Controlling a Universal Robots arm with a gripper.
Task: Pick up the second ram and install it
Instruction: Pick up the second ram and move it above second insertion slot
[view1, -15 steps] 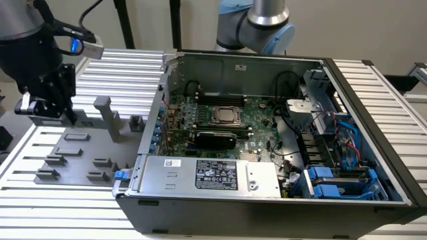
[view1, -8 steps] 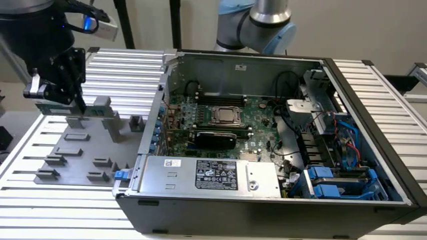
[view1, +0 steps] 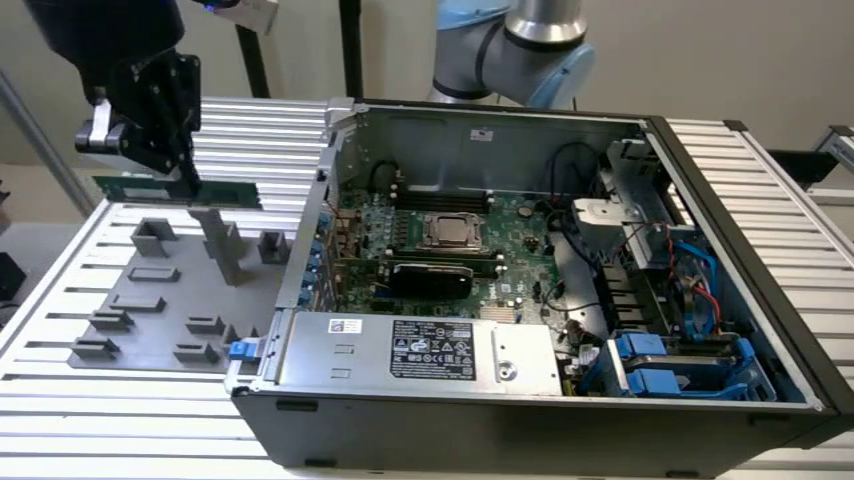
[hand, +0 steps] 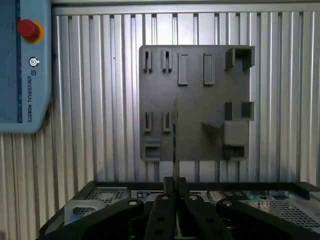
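Tool (view1: 178, 176) clamped on green ram stick (view1: 227, 193), held above grey fixture plate (view1: 160, 300); carry step, judged; seating would demand exact line-up with motherboard (view1: 521, 250) slot.

My gripper (hand: 174, 184) is clamped on the second ram (hand: 174, 137), which is edge-on and sticks straight out from the tips. Grey fixture plate (hand: 195, 135) is directly beyond it. Teach pendant (hand: 25, 85) is off to one side.

Robotics lab: slatted aluminium bench (view1: 134, 400), opened computer case (view1: 534, 428).
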